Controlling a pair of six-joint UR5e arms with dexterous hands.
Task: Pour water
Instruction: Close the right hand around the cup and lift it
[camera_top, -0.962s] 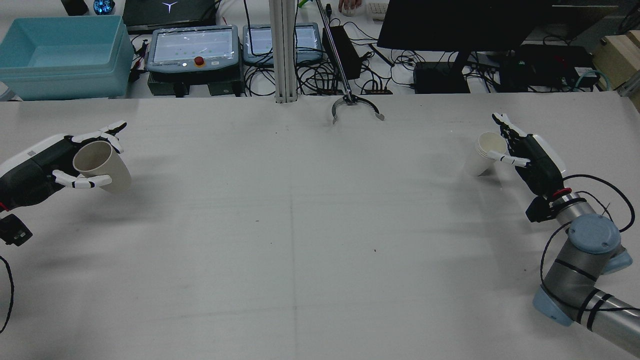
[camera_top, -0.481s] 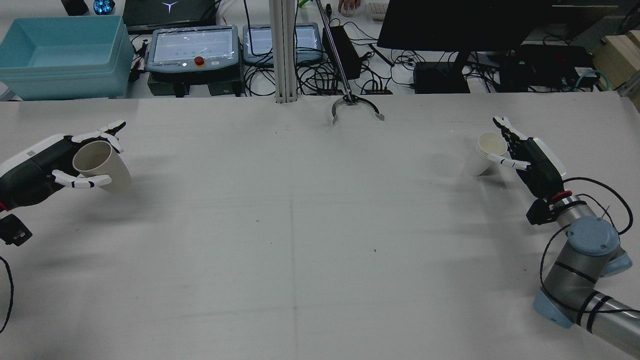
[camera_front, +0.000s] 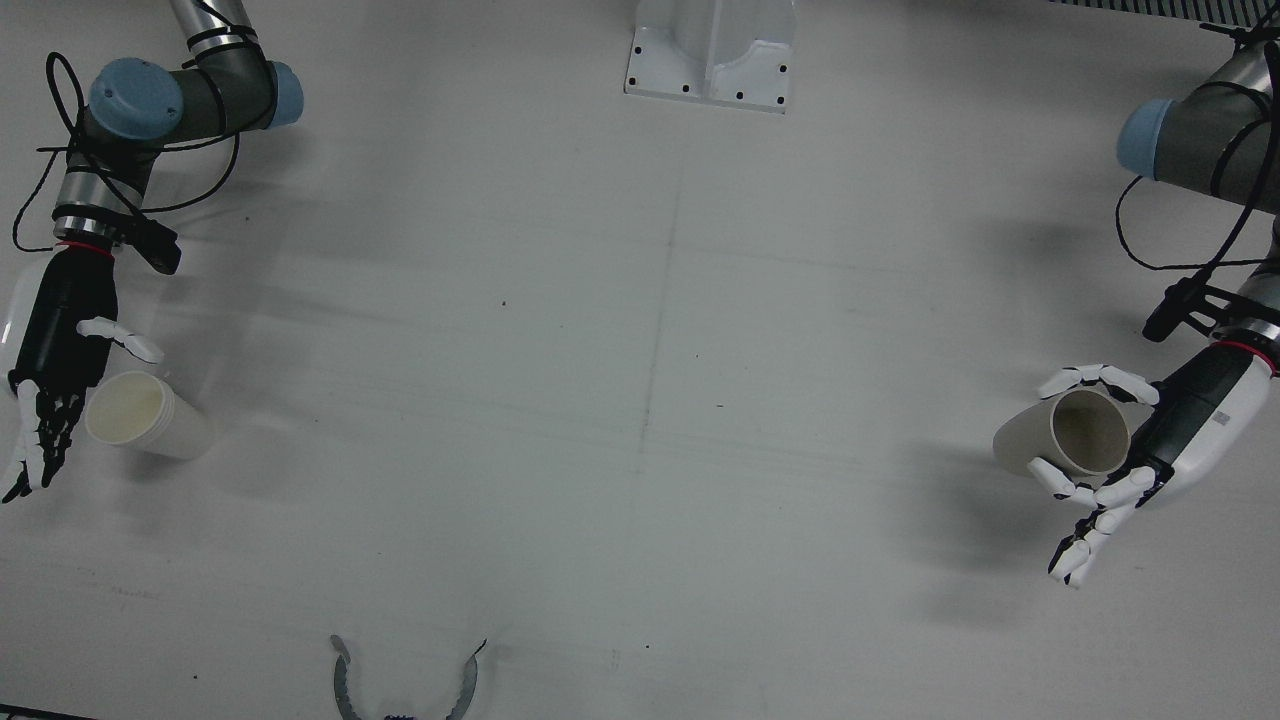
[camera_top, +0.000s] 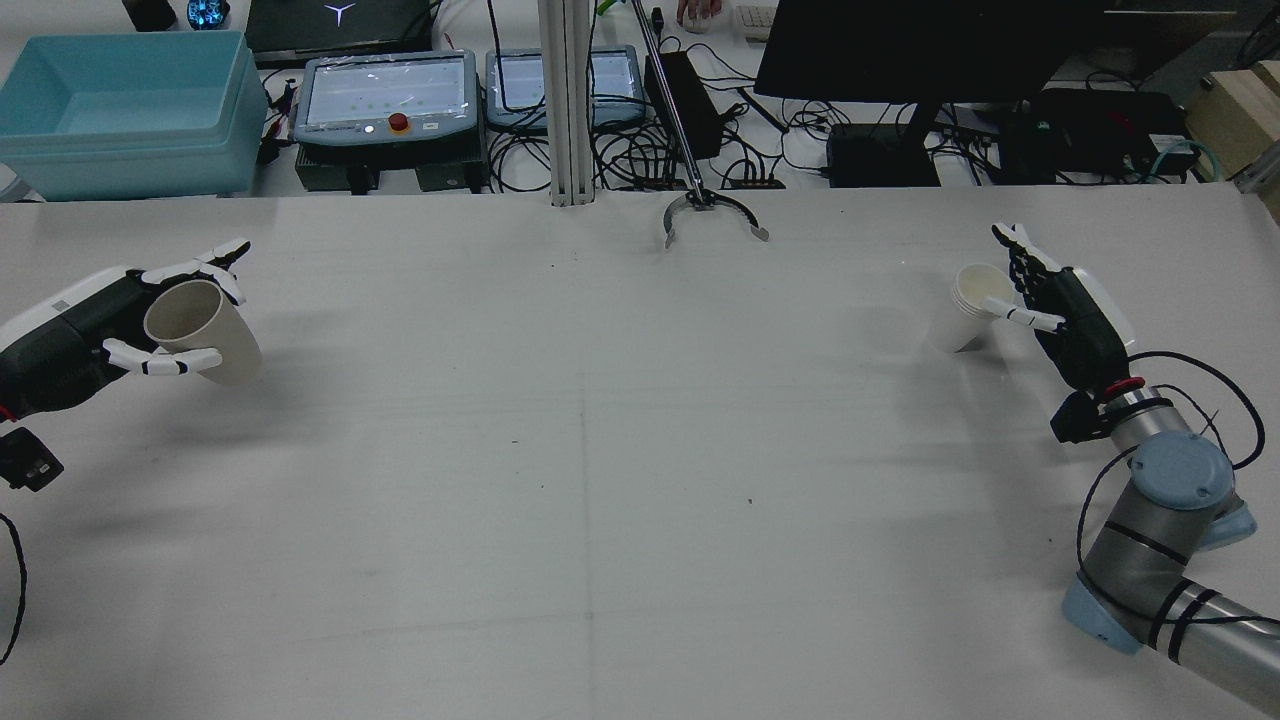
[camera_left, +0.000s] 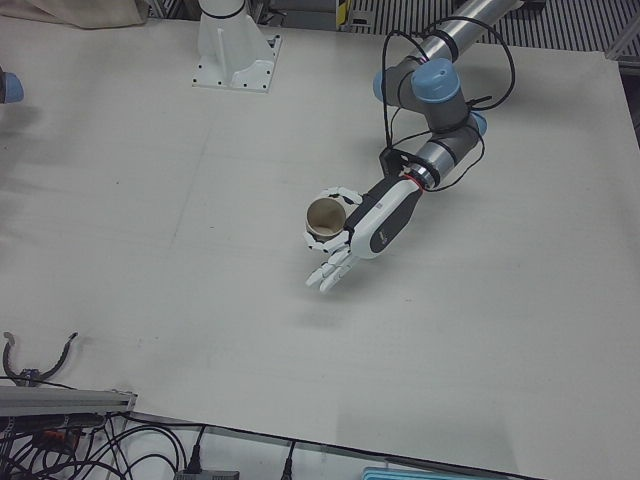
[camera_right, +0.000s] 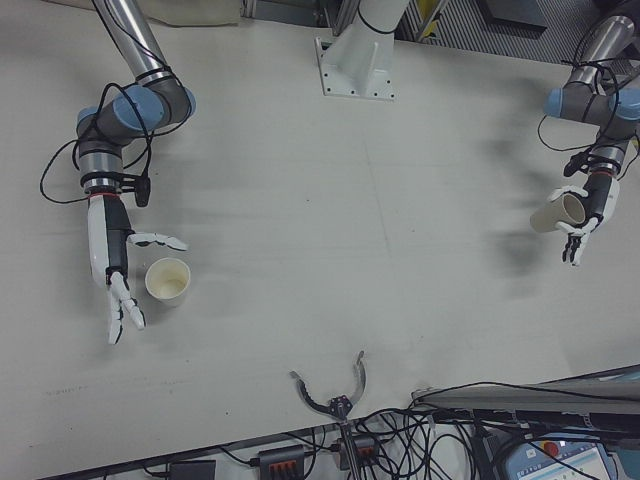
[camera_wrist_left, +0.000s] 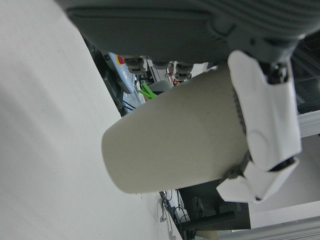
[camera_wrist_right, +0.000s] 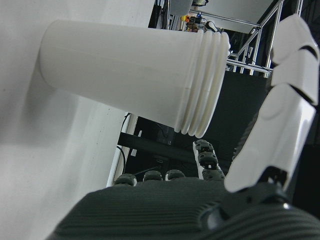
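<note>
My left hand (camera_top: 70, 345) is shut on a tan paper cup (camera_top: 200, 335), held above the table at its left side and tipped, with the mouth turned toward the hand. The front view shows the same cup (camera_front: 1070, 438) in the left hand (camera_front: 1185, 440), and the left hand view shows fingers wrapped round the tan cup (camera_wrist_left: 175, 150). A stack of white cups (camera_top: 968, 305) stands on the table at the right. My right hand (camera_top: 1065, 320) is open beside it, fingers spread, with the thumb reaching across near the rim. In the right hand view the white cups (camera_wrist_right: 125, 75) stand apart from the palm.
A metal grabber claw (camera_top: 712, 212) lies at the table's far edge, in the middle. Behind the table are a blue bin (camera_top: 125, 110), two teach pendants (camera_top: 390, 95), a monitor and cables. A white pedestal base (camera_front: 712, 50) sits at the robot's side.
The right hand has drawn back slightly to the right and its fingertips have risen a little; the white cups have not moved. The left hand and tan cup are almost unchanged.
</note>
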